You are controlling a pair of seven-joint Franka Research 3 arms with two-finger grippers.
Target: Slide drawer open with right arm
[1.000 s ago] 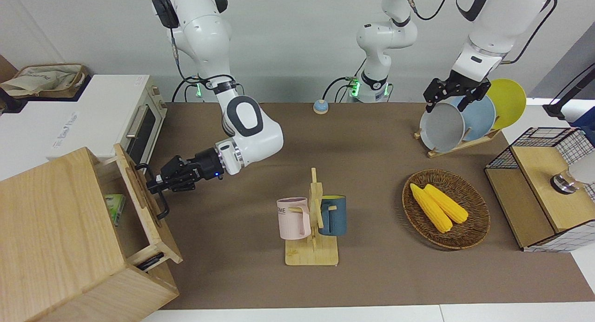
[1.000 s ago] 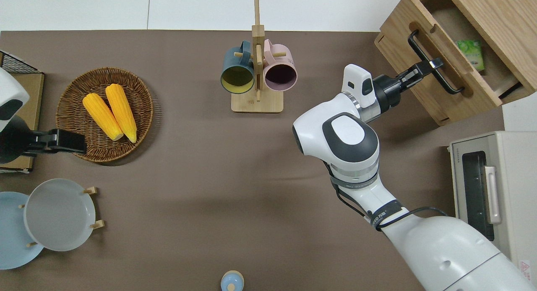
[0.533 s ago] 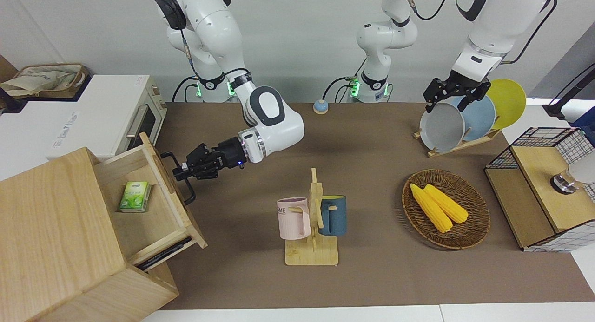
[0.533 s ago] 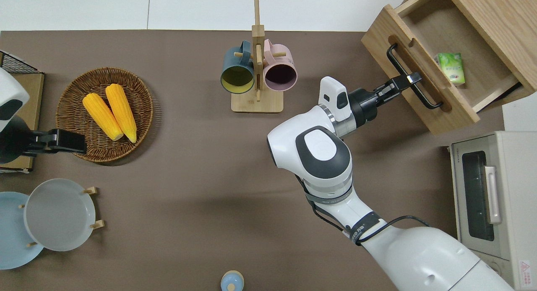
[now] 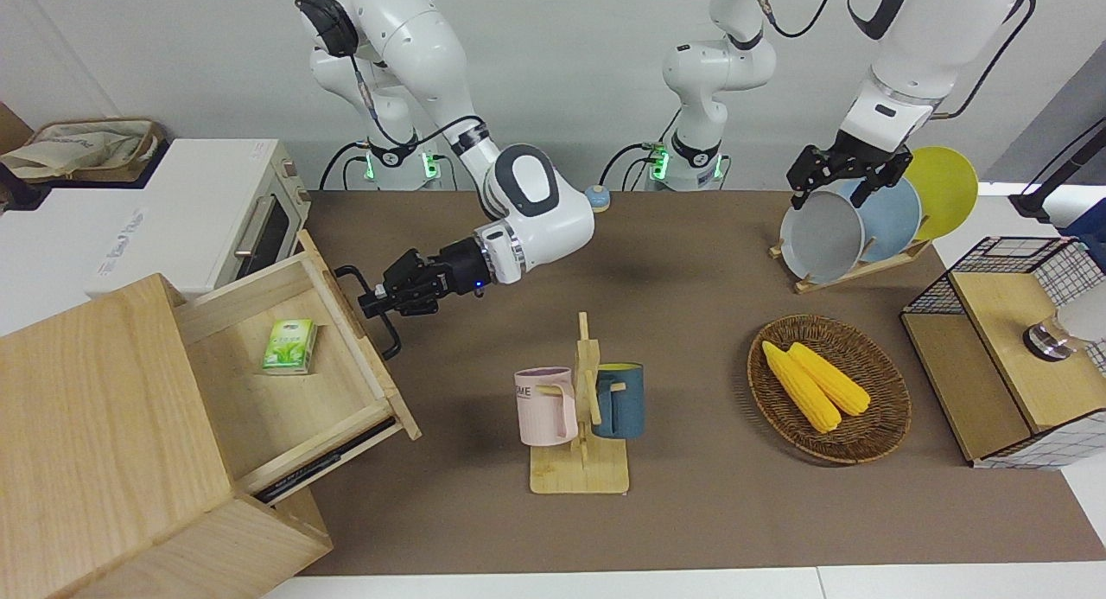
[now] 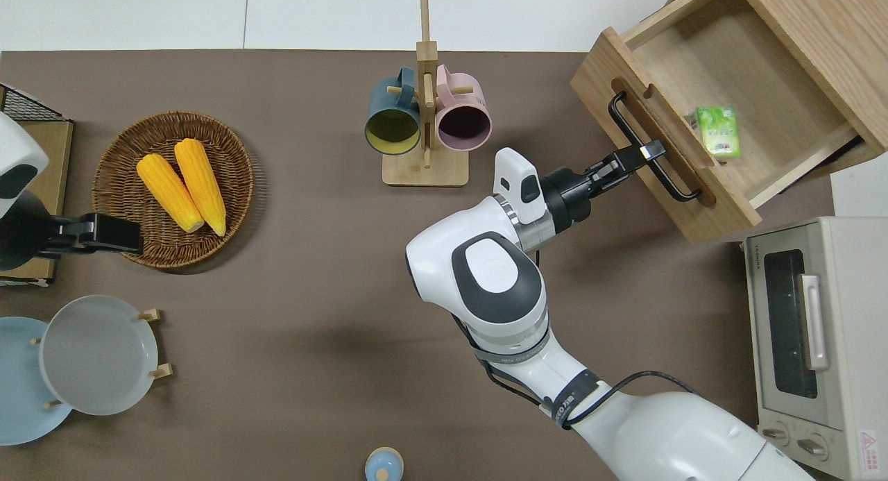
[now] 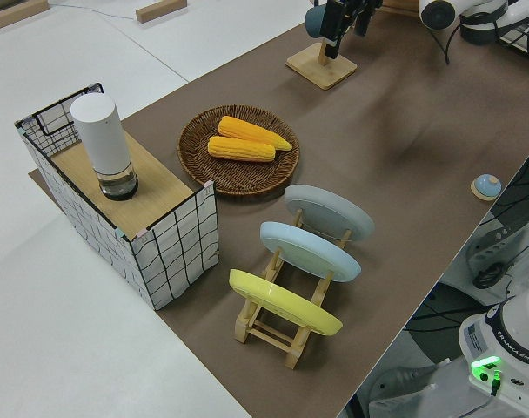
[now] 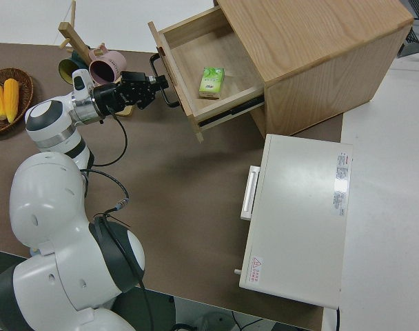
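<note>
The drawer (image 5: 285, 383) stands pulled well out of the big wooden cabinet (image 5: 104, 443) at the right arm's end of the table, its front panel angled toward the mug rack (image 5: 581, 409). The right gripper (image 6: 642, 153) is closed on the black loop handle (image 6: 649, 148), near the middle of the bar. Judged as a rigid wooden box on side runners, the drawer should move stiffly along one line only; a pull off that line could bind it. It appears lightly loaded, holding only a small green packet (image 6: 717, 130), so little force should be needed. The metal bar looks smooth, and a grip at its middle seems the sound choice to keep the drawer from skewing. The cabinet is free-standing and may shift if the drawer reaches its stop. The left arm is parked; the left gripper (image 5: 842, 174) is wide open.
</note>
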